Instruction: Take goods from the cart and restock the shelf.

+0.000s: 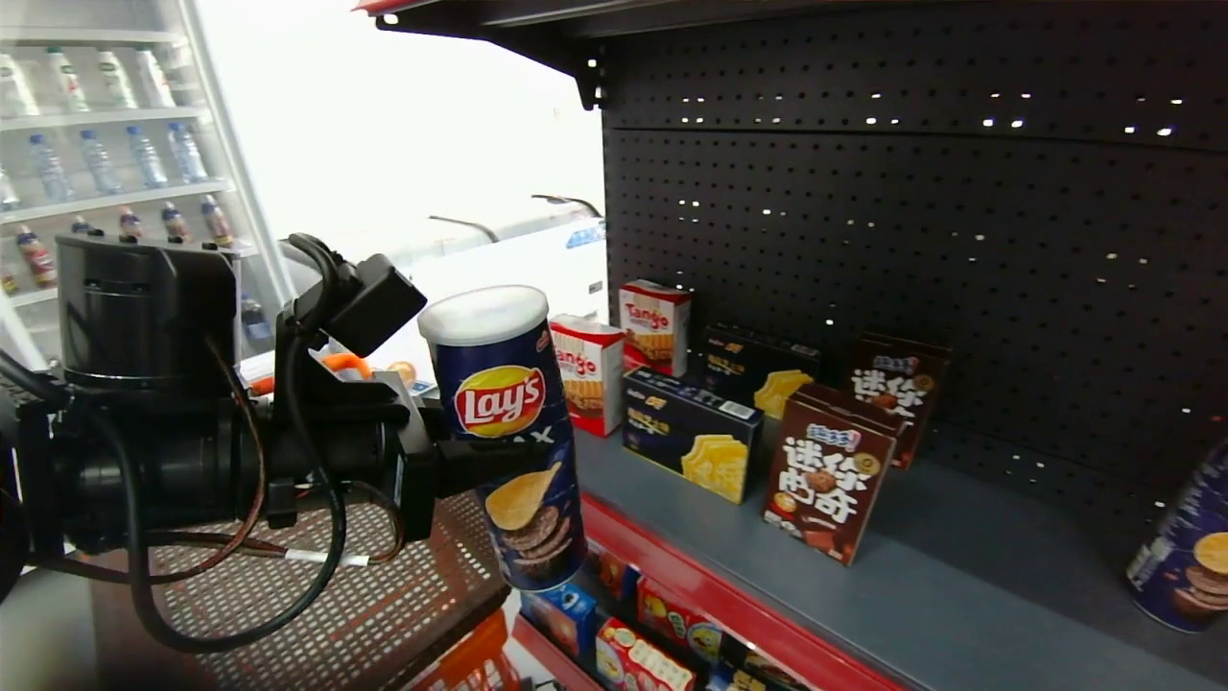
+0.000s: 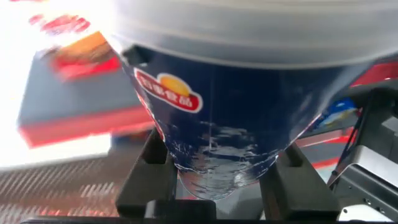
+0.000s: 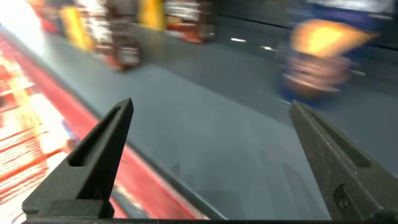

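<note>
My left gripper point(image 1: 499, 461) is shut on a tall blue chips can point(image 1: 506, 432) with a white lid, held upright in the air to the left of the grey shelf point(image 1: 921, 595). In the left wrist view the chips can point(image 2: 230, 106) sits between the two black fingers point(image 2: 146, 180). My right gripper point(image 3: 217, 155) is open above the grey shelf board point(image 3: 224, 137), nothing between its fingers. A second blue chips can point(image 1: 1190, 537) stands at the shelf's right end, also seen blurred as the far chips can point(image 3: 323, 56).
Red-white boxes point(image 1: 619, 350), dark blue boxes point(image 1: 696, 432) and brown boxes point(image 1: 844, 461) stand on the shelf against the black pegboard point(image 1: 911, 221). A lower shelf point(image 1: 643, 643) holds more goods. A mesh cart point(image 1: 365, 595) is below the left arm. A drinks fridge point(image 1: 106, 144) stands far left.
</note>
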